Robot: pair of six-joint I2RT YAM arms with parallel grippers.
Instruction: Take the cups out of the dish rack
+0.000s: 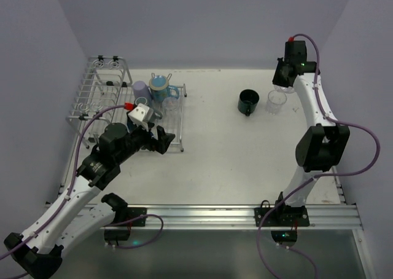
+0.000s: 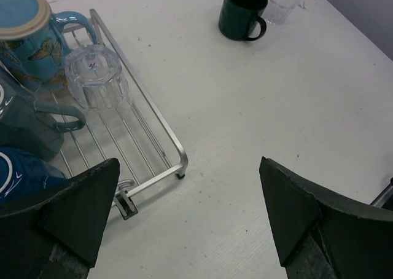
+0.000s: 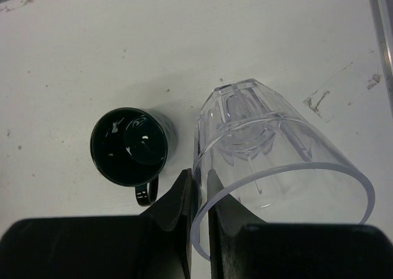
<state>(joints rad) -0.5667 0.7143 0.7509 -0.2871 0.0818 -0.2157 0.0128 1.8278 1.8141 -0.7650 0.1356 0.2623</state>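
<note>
well, the right jaws are pinched on the rim of a clear glass (image 3: pixel 270 137), just beside the dark teal mug (image 3: pixel 130 147) on the counter (image 3: pixel 92 51); the left jaws gape wide, holding nothing, over the dish rack (image 2: pixel 172 141) corner.

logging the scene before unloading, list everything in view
table: 1, white
dish rack: 1, silver wire, table's left
light blue mug: 1, cream rim, in rack
lavender cup: 1, lavender, in rack
ribbed glass: 1, clear, in rack
blue cup: 1, blue, in rack
dark mug: 1, dark teal, on table
clear glass: 2, clear, one beside dark mug, one in right end effector
left end effector: 1, black, open above rack corner
right end effector: 1, black, shut on clear glass
</note>
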